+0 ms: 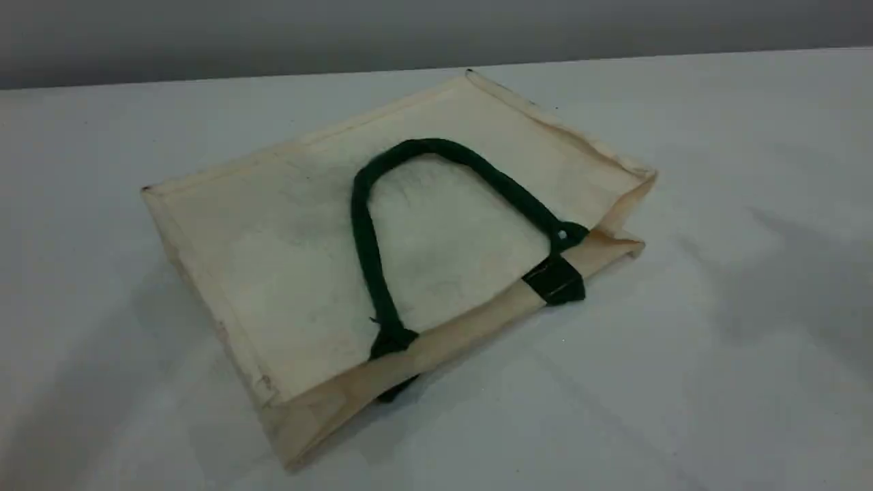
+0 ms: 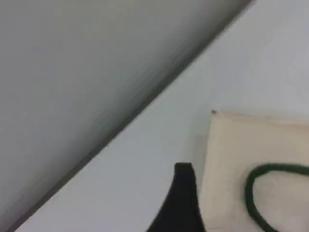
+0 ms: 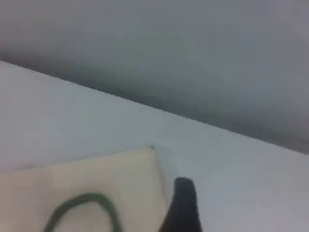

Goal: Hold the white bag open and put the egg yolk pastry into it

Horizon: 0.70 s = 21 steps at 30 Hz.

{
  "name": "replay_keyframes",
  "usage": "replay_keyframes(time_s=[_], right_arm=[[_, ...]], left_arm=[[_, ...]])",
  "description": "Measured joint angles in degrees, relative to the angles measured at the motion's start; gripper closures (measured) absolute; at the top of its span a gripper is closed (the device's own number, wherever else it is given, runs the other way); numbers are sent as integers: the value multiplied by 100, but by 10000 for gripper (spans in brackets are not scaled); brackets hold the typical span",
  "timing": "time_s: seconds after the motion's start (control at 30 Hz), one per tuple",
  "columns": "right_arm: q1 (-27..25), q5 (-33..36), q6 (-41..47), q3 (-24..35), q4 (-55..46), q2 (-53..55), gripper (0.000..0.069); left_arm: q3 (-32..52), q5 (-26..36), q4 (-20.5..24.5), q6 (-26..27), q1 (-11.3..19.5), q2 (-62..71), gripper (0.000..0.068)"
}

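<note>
Spreading pale and bare on every side, the bench leaves wide free room around the white bag, which lies flat near the middle of the scene view, one corner almost at the bench's far edge where the grey wall begins. The bag sits skewed, one far corner pointing toward that wall, its mouth edge turned toward the near right and pressed nearly closed, with the gusseted side folded in at the right end. A dark green rope handle lies arched over the upper panel, and only its two ends reach the mouth edge; a second green piece shows beneath that edge. The egg yolk pastry shows in none of the views. No arm enters the scene view. In the left wrist view a single dark fingertip of the left pincer hangs above bare bench just beside the bag's edge, released and holding nothing. The right pincer likewise shows one dark tip near the bag's far corner, spread and empty.
</note>
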Motion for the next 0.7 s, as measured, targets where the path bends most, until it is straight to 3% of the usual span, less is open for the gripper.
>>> replay_keyframes(time_s=[0.27,0.37,0.7], right_arm=[[0,1017,323,0,-245,-1954,138],[0,1386,579,0,-445,-2709,138],[0,2601,1365,6,-1044,-4765,138]], left_arm=[[66,0,145,-1099,0,-996,89],[429,-5,217,-1251,0,-1474,89],[3155,-3,61,-1537,0,-3696,89]])
